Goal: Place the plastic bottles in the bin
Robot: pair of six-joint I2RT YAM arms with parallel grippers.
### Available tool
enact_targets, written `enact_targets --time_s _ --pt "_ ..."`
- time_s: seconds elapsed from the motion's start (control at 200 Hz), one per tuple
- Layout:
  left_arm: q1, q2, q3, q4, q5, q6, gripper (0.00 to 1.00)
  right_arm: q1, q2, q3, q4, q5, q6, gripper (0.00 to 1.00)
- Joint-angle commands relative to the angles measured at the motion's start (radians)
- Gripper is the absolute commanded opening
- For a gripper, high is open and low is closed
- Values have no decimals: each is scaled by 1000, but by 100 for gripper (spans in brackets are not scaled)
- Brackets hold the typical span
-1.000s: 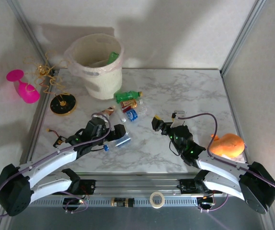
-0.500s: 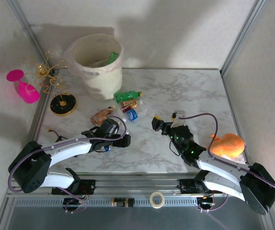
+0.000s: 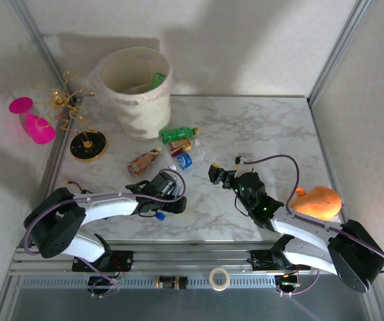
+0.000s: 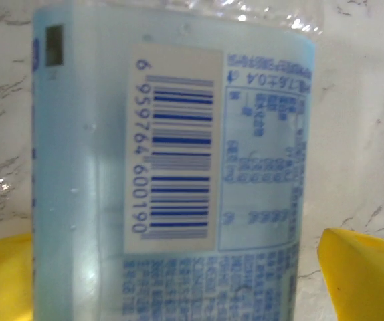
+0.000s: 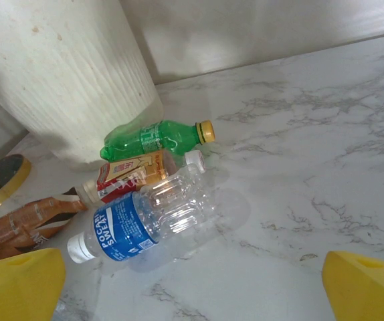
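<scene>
Since the left gripper straddles a clear bottle with a pale blue label, well to the near side of the bin, the step in hand looks like the grasp itself. Its yellow fingers stand wide apart on either side of the bottle's body and, as far as the wrist view tells, are not yet pressing. To do this well, I judge the jaws should close squarely across the labelled middle, and slowly. A crushed bottle is light, springy and slick, so a fast or off-centre squeeze may squirt it across the marble table. Once the grip is firm, the lift should clear the bin's bagged rim before release, because the liner could snag a low approach. A green bottle in the bin lies there already.

Close in front of the bin lies a heap: a copper-brown bottle, a green bottle with a yellow cap, an orange-labelled one and a clear Pocari Sweat bottle. The carry should pass above them. Farther right of the bin, the right gripper hovers wide open and empty, facing that heap, and looks well placed for the next pick.
</scene>
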Motion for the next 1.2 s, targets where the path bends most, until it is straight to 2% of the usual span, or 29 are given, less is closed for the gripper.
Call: enact_targets --time_s 0.0,0.17,0.496,0.776,0.981,1.192 --pt "-8 45 31 28 -44 16 92 -6 -11 24 -17 -10 -4 99" --pt "-14 81 54 27 -62 29 81 -8 -21 18 -20 -7 -7 99" --pt "-24 47 60 26 -83 24 47 -12 -3 23 -8 -15 -10 99" --pt "-24 -86 111 20 -141 38 41 -28 27 47 1 -12 -20 99" --pt "-16 -162 211 26 -273 117 38 -37 35 41 14 -33 -14 99" --pt "19 -167 353 155 -295 192 31 -37 34 25 27 -41 -4 99"
